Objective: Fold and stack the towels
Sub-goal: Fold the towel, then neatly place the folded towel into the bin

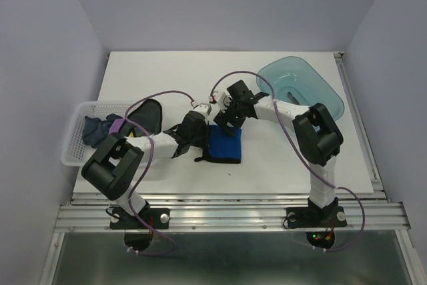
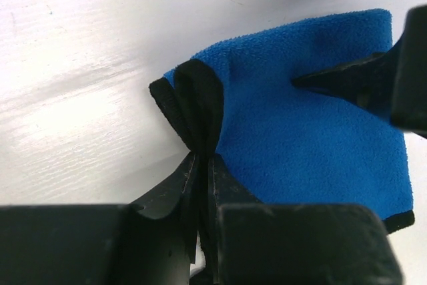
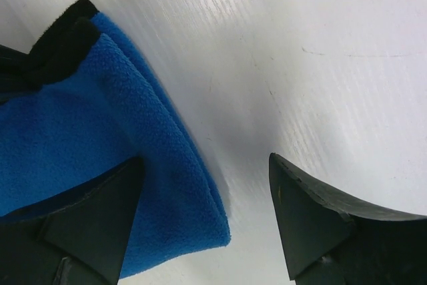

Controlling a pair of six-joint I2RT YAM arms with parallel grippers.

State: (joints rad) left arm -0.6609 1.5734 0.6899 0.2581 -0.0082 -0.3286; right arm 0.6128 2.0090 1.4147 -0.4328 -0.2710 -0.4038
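Note:
The bright blue towel with black edging lies folded on the white table, between the two arms. My left gripper is shut on its black-edged corner; the left wrist view shows the pinched edging and the towel. My right gripper is open just above the towel's far edge. In the right wrist view one finger rests over the blue towel and the other finger is over bare table. A dark navy towel and a purple one lie in the basket.
A white mesh basket stands at the table's left edge, with a dark cloth hanging over its right end. A translucent teal tray stands at the back right. The left arm's purple cable arcs above the table.

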